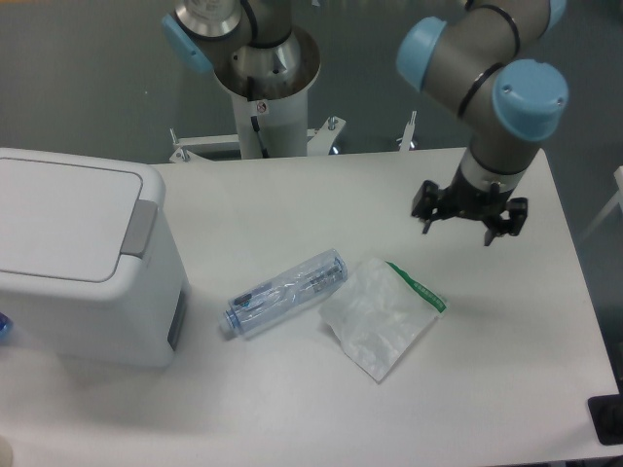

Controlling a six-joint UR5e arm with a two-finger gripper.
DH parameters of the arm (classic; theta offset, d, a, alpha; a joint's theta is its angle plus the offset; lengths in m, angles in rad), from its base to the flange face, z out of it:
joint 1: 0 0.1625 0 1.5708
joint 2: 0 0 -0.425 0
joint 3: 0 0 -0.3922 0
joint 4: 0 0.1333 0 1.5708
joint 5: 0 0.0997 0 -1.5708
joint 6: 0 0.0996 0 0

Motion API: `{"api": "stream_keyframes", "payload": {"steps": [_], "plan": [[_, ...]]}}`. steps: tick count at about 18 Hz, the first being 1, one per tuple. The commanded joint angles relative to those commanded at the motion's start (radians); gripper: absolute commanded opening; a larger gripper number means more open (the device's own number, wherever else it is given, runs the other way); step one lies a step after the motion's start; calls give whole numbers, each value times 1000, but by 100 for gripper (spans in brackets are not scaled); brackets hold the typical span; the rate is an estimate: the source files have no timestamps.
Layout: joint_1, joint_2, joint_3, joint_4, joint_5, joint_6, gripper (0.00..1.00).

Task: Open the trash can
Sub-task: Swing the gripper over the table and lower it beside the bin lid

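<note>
Trash can shut at far left; tool moving at right.
Trash can (83,263) on counter (292,409), lid down, grey push tab (141,227) facing right. Plastic bottle (285,292) and clear bag (380,313) lie between. Tool (468,226) hangs open, empty. Best: travel above the clutter, press tab squarely downward.

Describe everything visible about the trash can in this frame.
The trash can is a large white boxy bin, plastic by its look, with rounded corners. Its flat white lid is shut, with a grey push tab at the lid's right edge. It stands upright at the table's left edge, partly cropped. The gripper hangs far off, touching nothing.
</note>
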Motion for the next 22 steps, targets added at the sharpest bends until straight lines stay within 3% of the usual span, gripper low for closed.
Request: {"api": "stream_keyframes", "payload": {"steps": [4, 17, 19, 22], "plan": [[-38, 55, 49, -60, -89, -94, 100], [-186, 137, 51, -55, -244, -290, 100], [-238, 144, 36, -45, -265, -362, 100], [-270, 163, -13, 36, -283, -393, 100]]}}
